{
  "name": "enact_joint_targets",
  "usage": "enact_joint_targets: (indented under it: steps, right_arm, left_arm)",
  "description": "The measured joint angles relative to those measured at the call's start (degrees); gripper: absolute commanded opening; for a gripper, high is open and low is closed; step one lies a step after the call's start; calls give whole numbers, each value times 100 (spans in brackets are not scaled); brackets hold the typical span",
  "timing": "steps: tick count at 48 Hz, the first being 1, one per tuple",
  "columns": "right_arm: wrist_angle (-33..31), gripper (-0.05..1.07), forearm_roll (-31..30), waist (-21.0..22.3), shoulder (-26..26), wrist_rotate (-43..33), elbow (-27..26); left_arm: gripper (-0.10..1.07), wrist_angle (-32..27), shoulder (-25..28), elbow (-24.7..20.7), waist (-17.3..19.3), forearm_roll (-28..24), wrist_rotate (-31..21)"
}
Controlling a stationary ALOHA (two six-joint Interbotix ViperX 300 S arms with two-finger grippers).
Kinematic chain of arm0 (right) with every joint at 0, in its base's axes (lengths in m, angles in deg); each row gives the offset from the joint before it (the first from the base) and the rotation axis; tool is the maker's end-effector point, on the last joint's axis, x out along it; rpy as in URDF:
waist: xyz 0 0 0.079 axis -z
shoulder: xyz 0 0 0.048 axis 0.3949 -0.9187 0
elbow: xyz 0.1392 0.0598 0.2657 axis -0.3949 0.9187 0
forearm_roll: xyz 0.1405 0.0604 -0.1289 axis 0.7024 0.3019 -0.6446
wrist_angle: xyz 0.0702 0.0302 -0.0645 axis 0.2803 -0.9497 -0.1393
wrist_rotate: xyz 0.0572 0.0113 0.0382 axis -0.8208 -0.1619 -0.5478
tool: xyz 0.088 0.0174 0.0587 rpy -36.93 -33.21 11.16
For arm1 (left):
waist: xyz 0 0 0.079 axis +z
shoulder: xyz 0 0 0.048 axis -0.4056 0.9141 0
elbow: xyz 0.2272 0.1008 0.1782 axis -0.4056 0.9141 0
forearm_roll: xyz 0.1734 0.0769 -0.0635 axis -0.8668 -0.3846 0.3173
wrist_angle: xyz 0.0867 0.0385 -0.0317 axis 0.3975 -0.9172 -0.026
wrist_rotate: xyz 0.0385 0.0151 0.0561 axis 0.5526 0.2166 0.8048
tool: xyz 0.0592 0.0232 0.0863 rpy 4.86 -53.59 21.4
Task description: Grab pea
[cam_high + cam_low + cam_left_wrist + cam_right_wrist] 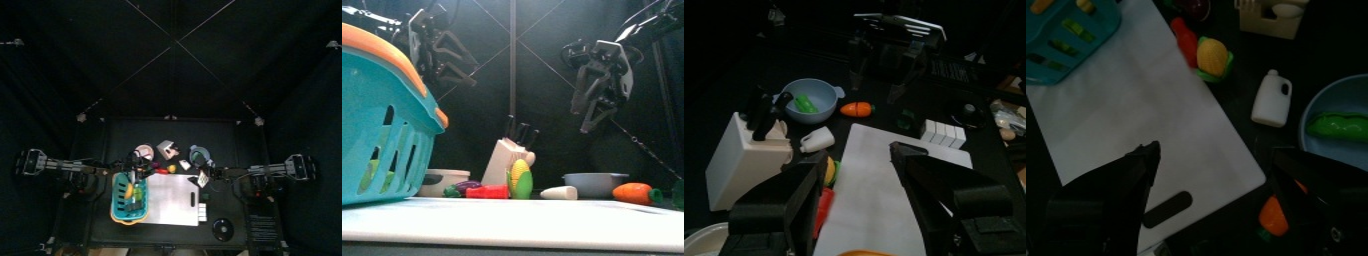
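Pea (1343, 127) sits inside the grey-blue bowl (1331, 100), a small pale green pod lying on the bowl floor; the left wrist view shows it too, as a green sliver (804, 103) in the bowl (808, 99). Nothing is touching it.

Right gripper (1213, 195) has its jaws spread wide, nothing between them, and it hangs above the white cutting board (1146, 110) with the bowl off to one side. Left gripper (851, 185) is open as well, empty, over the same board (885, 190), pointed toward the bowl. In the front view both arms hang high behind the props, the right gripper (596, 85) well above the table.

Beside the bowl: a small white bottle (1272, 97) lying just next to it, a carrot (855, 109) on the table at the bowl's other side, and a white knife block (740, 155) with black handles near the bowl. Corn cob (1215, 58) and a red piece (1185, 40) lie at the board's edge. Teal basket (1066, 35) with yellow-green pieces sits at the board's far corner, well apart from the bowl; in the front view it fills the near left (382, 120).

From the top, the board (171, 203) is mid-table with the basket (128, 196) on its left edge and the other props clustered behind it.
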Motion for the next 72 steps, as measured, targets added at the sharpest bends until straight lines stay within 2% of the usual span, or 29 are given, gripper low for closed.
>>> enact_joint_targets:
  steps: [36, 47, 64, 72]
  right_arm:
    - [-246, 104, -185, 97, -105, 26, 53]
    - [-299, 104, -378, 334, -105, 9, 62]
    - [-404, 104, -387, 668, -132, 0, 79]
    - [-624, 104, -606, 853, -123, 79, 88]
  left_arm:
    - [89, 615, 35, 0, 0, 0, 0]
    - [89, 1187, 176, 9, 0, 79, -62]
    - [89, 1213, 439, -114, 9, 105, -132]
    - [89, 1213, 439, -158, 132, 299, -167]
